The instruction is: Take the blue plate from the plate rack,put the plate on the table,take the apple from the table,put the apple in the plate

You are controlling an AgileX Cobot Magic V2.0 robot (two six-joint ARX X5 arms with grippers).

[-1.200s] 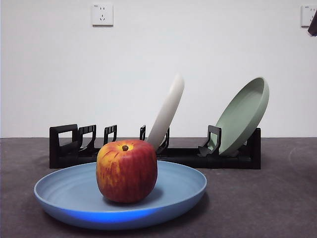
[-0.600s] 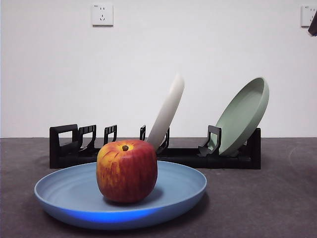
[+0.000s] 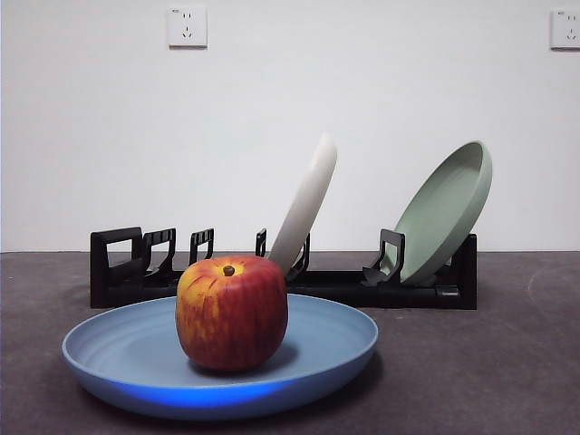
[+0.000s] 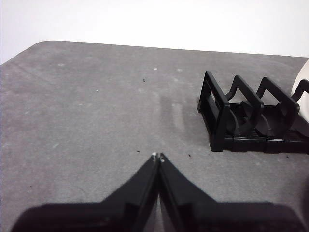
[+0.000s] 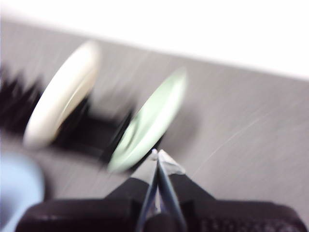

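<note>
The red apple [image 3: 232,313] with yellow streaks sits upright in the blue plate [image 3: 118,349], which lies flat on the dark grey table [image 3: 480,372] in front of the black plate rack [image 3: 118,267]. No gripper shows in the front view. My left gripper [image 4: 158,156] is shut and empty above bare table beside the rack's handle end [image 4: 215,116]. My right gripper [image 5: 157,153] is shut and empty, seen in a blurred picture above the rack, with the blue plate's edge [image 5: 17,188] at one side.
A cream-white plate [image 3: 306,204] and a pale green plate [image 3: 446,213] lean in the rack's slots; both show blurred in the right wrist view, cream [image 5: 60,96] and green [image 5: 152,121]. Wall sockets [image 3: 187,26] sit on the white wall behind.
The black arm tip at the top right corner of the front view has gone out of view. The apple, plate and rack have not moved.
</note>
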